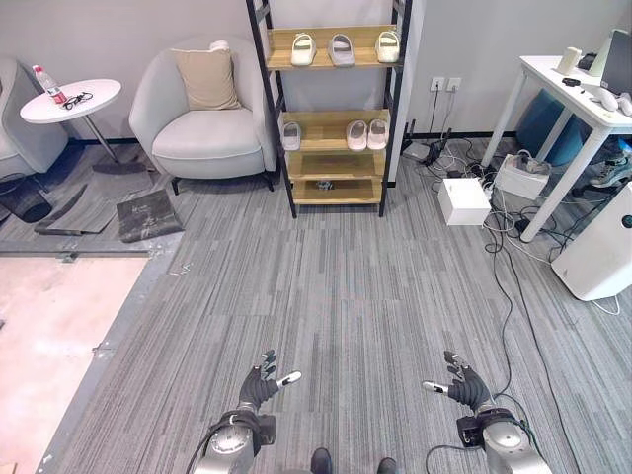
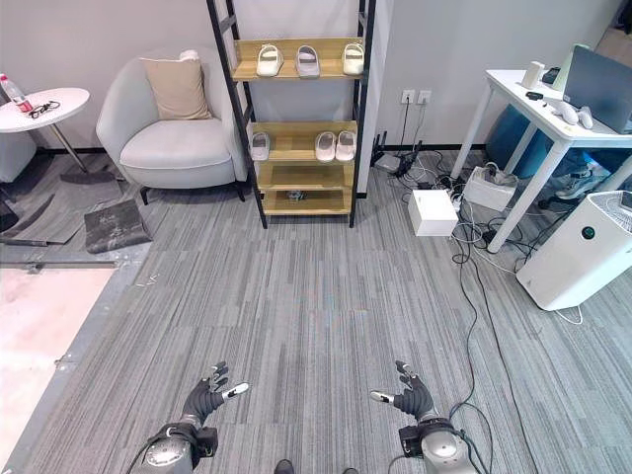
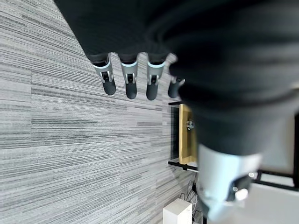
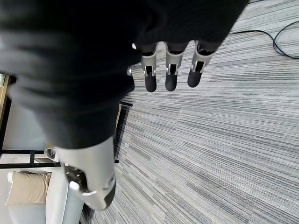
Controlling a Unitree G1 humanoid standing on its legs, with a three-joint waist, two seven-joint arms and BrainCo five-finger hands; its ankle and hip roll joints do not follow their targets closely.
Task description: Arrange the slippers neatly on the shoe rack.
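Pale slippers sit on the wooden shoe rack against the far wall: three on its top shelf, namely a cream one, a grey one and another cream one, and three on the shelf below, with a single grey slipper at the left and a pale pair side by side at the right. The rack's lower shelves hold no slippers. Well short of the rack, over striped grey carpet, my left hand and my right hand hover low in the head views, fingers straight and spread, thumbs pointing toward each other, holding nothing. Left of the rack stands a light grey armchair with a beige cushion, and beyond it a small round white table carrying a bottle. Right of the rack, a white box lies on the floor among cables, near a white desk and a white appliance.
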